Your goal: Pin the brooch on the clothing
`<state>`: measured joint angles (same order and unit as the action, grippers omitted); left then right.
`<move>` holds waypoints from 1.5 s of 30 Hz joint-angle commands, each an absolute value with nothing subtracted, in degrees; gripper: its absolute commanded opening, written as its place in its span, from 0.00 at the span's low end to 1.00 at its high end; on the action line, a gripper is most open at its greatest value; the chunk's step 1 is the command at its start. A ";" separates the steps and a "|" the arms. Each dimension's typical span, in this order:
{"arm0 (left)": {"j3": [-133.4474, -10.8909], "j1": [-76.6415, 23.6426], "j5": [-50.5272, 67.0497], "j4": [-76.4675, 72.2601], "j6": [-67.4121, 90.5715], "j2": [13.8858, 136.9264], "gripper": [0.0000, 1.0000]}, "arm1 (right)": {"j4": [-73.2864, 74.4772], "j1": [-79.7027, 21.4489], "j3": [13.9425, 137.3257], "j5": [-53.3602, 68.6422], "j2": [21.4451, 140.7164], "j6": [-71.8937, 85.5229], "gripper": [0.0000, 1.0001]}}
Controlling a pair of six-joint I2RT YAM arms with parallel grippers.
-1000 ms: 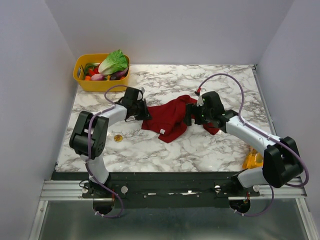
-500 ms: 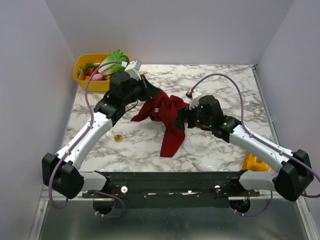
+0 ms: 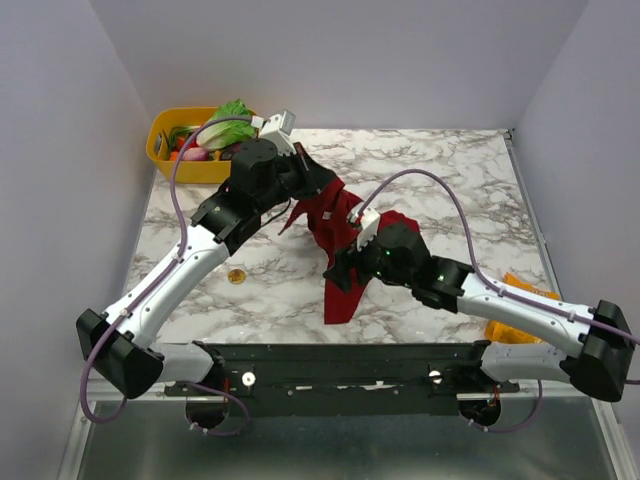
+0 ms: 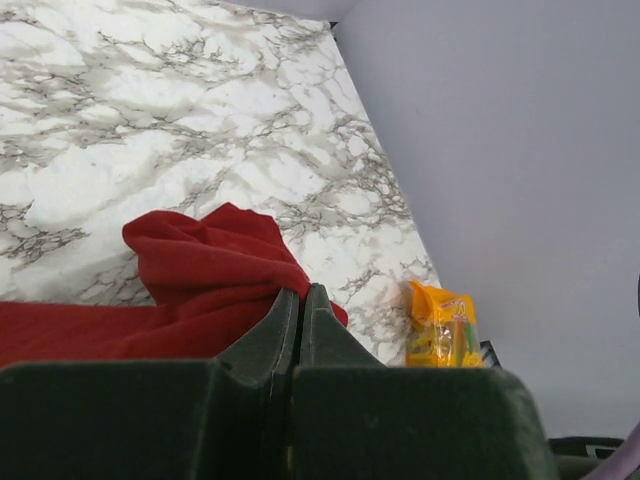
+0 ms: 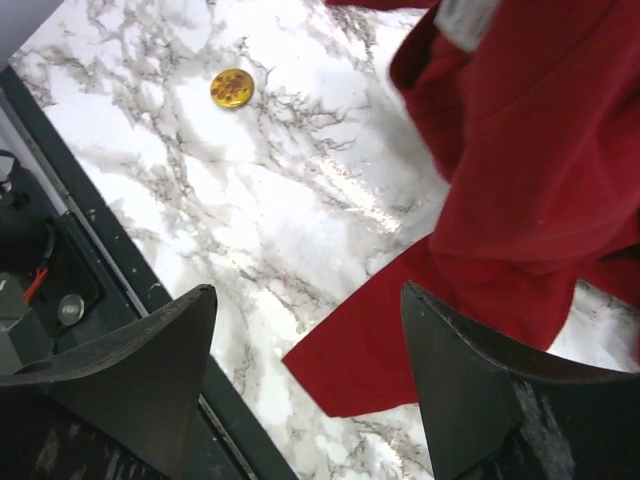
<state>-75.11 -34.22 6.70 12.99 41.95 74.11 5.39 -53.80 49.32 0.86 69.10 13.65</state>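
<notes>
Overhead, the left gripper (image 3: 320, 182) is raised above the marble table (image 3: 450, 170), its fingers pressed together on a fold of the dark red T-shirt (image 3: 335, 220), which droops to the tabletop. The right gripper (image 5: 305, 300) is spread wide beside the hanging cloth, holding nothing. The brooch (image 5: 231, 88) lies flat on the marble, apart from the shirt.

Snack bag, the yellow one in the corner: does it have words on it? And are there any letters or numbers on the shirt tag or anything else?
No text can be read in any view.
Snack bag: has printing on the front, too small and blurred to read.
White label on the red shirt: blurred, nothing legible.
Brooch: a faint pattern, no letters I can make out.
</notes>
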 commanded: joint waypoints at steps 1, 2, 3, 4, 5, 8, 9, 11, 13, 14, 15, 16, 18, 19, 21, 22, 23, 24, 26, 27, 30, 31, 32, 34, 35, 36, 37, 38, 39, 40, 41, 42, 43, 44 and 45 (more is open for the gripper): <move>-79.27 -34.98 0.79 15.91 41.75 71.72 0.00 | 1.85 -56.42 45.98 -5.71 61.71 15.73 0.78; -79.63 -35.07 1.14 15.47 42.01 71.72 0.00 | 1.15 -56.86 45.44 -5.97 60.74 15.91 0.76; -80.24 -35.24 1.49 15.29 42.27 71.81 0.00 | 0.53 -57.04 45.18 -6.59 60.12 16.00 0.75; -80.51 -35.77 1.84 15.12 42.45 71.81 0.00 | 0.53 -57.65 45.26 -6.77 60.47 15.91 0.75; -80.94 -36.03 1.93 14.77 42.80 71.98 0.00 | 0.53 -57.92 45.61 -7.29 61.16 15.73 0.75; -83.40 -36.91 1.93 15.81 42.63 72.51 0.00 | -1.30 -58.80 47.98 -7.65 65.47 14.94 0.75; -84.28 -37.18 1.59 15.91 42.45 72.42 0.00 | -2.36 -58.97 48.42 -6.86 66.87 14.85 0.75; -84.55 -37.44 0.36 16.43 42.28 71.72 0.00 | -2.46 -59.76 49.65 -7.29 70.30 14.85 0.75; -84.55 -37.53 -1.47 17.48 42.01 71.02 0.00 | -2.02 -60.47 49.49 -8.70 72.06 14.59 0.74; -84.38 -37.53 -2.89 18.53 41.84 70.23 0.00 | -1.85 -60.64 49.05 -8.96 73.81 14.59 0.74; -84.03 -37.53 -3.86 19.24 41.40 69.96 0.00 | -0.71 -60.73 48.09 -9.92 74.44 14.59 0.74; -83.76 -37.53 -4.65 19.86 41.14 69.61 0.00 | -0.36 -60.91 47.38 -10.45 75.23 14.85 0.75; -81.84 -37.53 -6.93 20.83 40.87 68.56 0.00 | -0.18 -61.00 45.28 -11.16 77.42 15.20 0.75; -81.04 -37.53 -7.55 20.92 40.78 68.29 0.00 | 0.52 -61.08 44.65 -11.25 78.21 15.29 0.75; -78.85 -37.44 -9.22 21.36 40.96 67.85 0.00 | 3.15 -61.17 44.12 -12.21 81.36 15.91 0.75; -78.32 -37.27 -9.66 21.44 41.13 67.85 0.00 | 4.30 -61.35 44.38 -12.74 82.52 16.52 0.75; -77.70 -37.27 -10.10 21.62 41.22 68.03 0.00 | 5.52 -61.35 44.47 -13.18 83.83 16.96 0.75; -76.74 -37.09 -10.37 21.80 41.22 68.11 0.00 | 7.02 -61.35 44.65 -12.57 86.20 17.05 0.75; -75.77 -36.39 -10.72 21.71 41.66 68.55 0.00 | 7.99 -61.26 45.00 -11.26 88.58 17.14 0.74; -74.80 -36.04 -10.55 21.62 41.75 68.64 0.00 | 8.96 -61.35 45.35 -10.29 89.64 17.23 0.73; -73.05 -34.02 -9.23 20.83 42.36 68.99 0.00 | 11.06 -61.43 46.49 -8.79 93.51 17.31 0.73; -72.60 -33.58 -9.05 20.74 42.45 68.91 0.00 | 11.60 -61.35 46.84 -8.18 94.30 17.40 0.73; -72.25 -32.44 -8.44 20.66 42.54 68.91 0.00 | 12.21 -61.43 47.28 -7.83 95.96 17.40 0.73; -70.93 -31.12 -7.65 19.95 42.63 68.47 0.00 | 13.09 -61.35 48.34 -5.73 97.38 16.79 0.63; -70.41 -30.24 -6.34 19.69 42.80 68.29 0.00 | 13.36 -61.43 48.60 -5.10 98.77 16.44 0.60; -69.53 -28.76 -5.63 19.17 42.98 67.94 0.00 | 13.71 -61.44 48.95 -3.88 99.14 16.09 0.54; -69.09 -27.78 -4.93 18.90 43.33 67.68 0.00 | 14.15 -61.44 49.30 -1.69 99.58 14.95 0.31; -68.65 -27.16 -4.49 18.72 43.42 67.33 0.00 | 14.41 -61.44 49.22 -0.71 99.58 14.42 0.19; -68.12 -26.03 -3.96 18.55 43.42 66.89 0.00 | 14.59 -61.35 49.13 2.34 98.45 13.37 0.01; -67.94 -25.49 -3.87 18.81 42.98 66.71 0.00 | 14.59 -61.35 48.09 2.81 97.13 11.97 0.00; -67.85 -25.14 -4.22 18.98 42.80 66.45 0.00 | 14.42 -61.35 46.95 3.16 95.55 10.82 0.00; -67.33 -24.70 -4.57 19.07 42.37 66.18 0.00 | 13.11 -61.35 45.80 4.30 90.23 9.42 0.00; -67.15 -24.00 -4.74 19.25 42.28 66.01 0.00 | 12.05 -61.43 43.18 4.22 87.22 9.93 0.00; -66.97 -23.47 -4.57 19.51 42.01 65.92 0.00 | 10.47 -61.44 41.94 5.70 83.27 9.32 0.00; -66.71 -23.03 -4.48 19.77 41.92 65.74 0.00 | 9.24 -61.44 40.97 5.28 79.75 9.58 0.00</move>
